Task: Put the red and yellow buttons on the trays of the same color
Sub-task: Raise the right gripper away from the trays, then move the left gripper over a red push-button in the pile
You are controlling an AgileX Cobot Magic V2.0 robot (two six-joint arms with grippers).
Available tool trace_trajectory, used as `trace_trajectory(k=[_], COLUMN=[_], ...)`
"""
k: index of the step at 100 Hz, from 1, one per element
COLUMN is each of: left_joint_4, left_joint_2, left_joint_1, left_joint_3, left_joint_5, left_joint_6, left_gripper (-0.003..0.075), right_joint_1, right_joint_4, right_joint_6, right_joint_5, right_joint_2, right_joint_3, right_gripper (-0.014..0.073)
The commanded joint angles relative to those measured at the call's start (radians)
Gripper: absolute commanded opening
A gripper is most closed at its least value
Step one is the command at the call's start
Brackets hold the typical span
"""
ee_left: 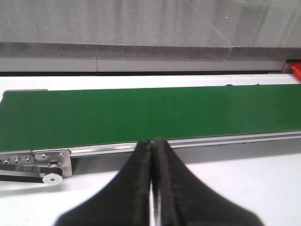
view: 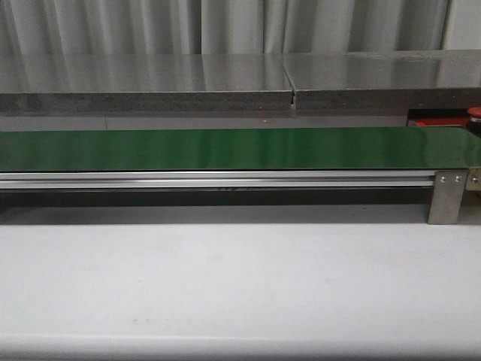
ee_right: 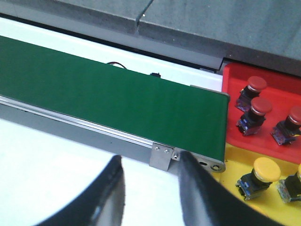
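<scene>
Nearest to me is the bare white table [view: 240,278], and neither of my arms shows in the front view. My left claw [ee_left: 153,143] is clenched, its two black fingers [ee_left: 141,188] pressed together with nothing between them, hanging over the table just short of the green belt [ee_left: 150,115]. My right claw [ee_right: 150,162] is released, its fingers [ee_right: 200,193] spread apart and gripping nothing, also on the near side of the belt, close to the belt's right end.

The belt runs across the table on a silver rail [view: 218,179], and its top carries nothing that I can see. Its left end is cut off in the front view.

Past the belt's right end lie the trays. The yellow tray [ee_right: 235,165] is the nearer one, and three yellow buttons sit on it: one [ee_right: 261,172] whole, one [ee_right: 292,181] cut off by the picture edge, one mostly hidden behind my right claw. Beyond it the red tray [ee_right: 235,80] holds three dark red buttons [ee_right: 254,89] [ee_right: 256,113] [ee_right: 289,123], the last partly cut off. In the front view the red tray is only a sliver [view: 440,120] behind the belt's end, with one dark red cap [view: 475,113] at the edge; the yellow tray is out of that picture.

Farthest back, behind the belt, runs a grey stone ledge [view: 150,83].
</scene>
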Motion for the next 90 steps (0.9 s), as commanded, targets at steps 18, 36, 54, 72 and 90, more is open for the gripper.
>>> trace_trajectory(k=[18,36,54,72,90], left_joint_4=[-0.020,-0.020,-0.020,-0.020,-0.020], left_joint_2=[0.008,0.008,0.008,0.008,0.008], left_joint_1=[-0.007,-0.007,-0.007,-0.007,-0.007], left_joint_3=[-0.026,-0.026,-0.026,-0.026,-0.026], left_joint_5=[-0.077,-0.077,-0.077,-0.077,-0.072], left_joint_6=[-0.002,-0.002,-0.002,-0.002,-0.002], left_gripper=[-0.0019,-0.0019,-0.0019,-0.0018,0.0069], right_joint_1=[0.003,0.003,0.003,0.003,0.003], right_joint_4=[0.029,0.029,0.029,0.029,0.029], right_joint_6=[-0.007,-0.007,-0.007,-0.007,-0.007], right_joint_5=[-0.044,-0.038,-0.038,-0.038,-0.038], right_joint_2=[-0.188,-0.198,-0.198,-0.198,-0.198], right_joint_3=[0.035,0.035,0.035,0.035,0.035], right_gripper=[-0.0108,-0.0117,-0.0117,-0.0117,-0.0117])
